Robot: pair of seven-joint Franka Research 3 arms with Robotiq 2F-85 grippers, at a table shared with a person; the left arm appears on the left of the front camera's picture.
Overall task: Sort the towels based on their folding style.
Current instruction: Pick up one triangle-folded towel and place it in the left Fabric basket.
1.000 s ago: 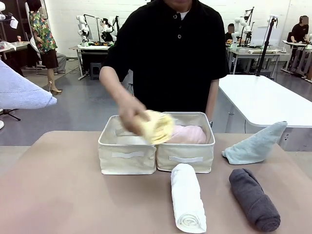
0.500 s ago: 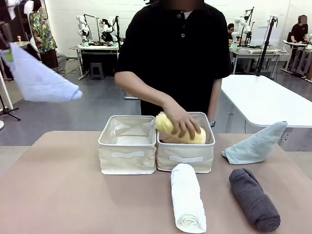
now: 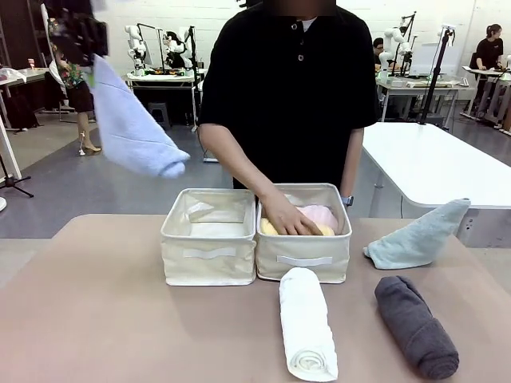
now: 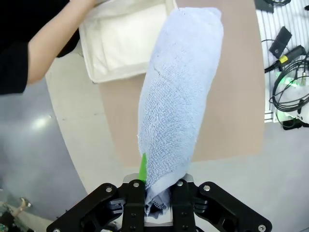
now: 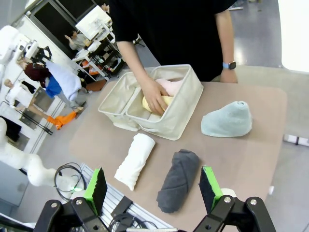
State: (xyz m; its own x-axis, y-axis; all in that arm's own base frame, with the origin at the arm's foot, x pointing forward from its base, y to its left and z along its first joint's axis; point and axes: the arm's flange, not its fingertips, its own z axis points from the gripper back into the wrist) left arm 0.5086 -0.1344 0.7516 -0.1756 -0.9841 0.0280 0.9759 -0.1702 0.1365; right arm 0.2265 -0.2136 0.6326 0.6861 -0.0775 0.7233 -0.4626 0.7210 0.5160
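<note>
Left wrist: left claw [image 4: 157, 195] clamped on lavender-blue towel [image 4: 181, 96] — its narrow end.
Right wrist: right claw [image 5: 153, 187] apart — dark grey roll [image 5: 178, 180] ahead.

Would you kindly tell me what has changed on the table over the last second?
The left gripper, shut on the lavender-blue towel, swung it rightward through the air toward the left basket. The person's hand carried the yellow roll down into the right basket beside the pink roll. The white roll, dark grey roll, teal cone and both baskets stayed put.
</note>
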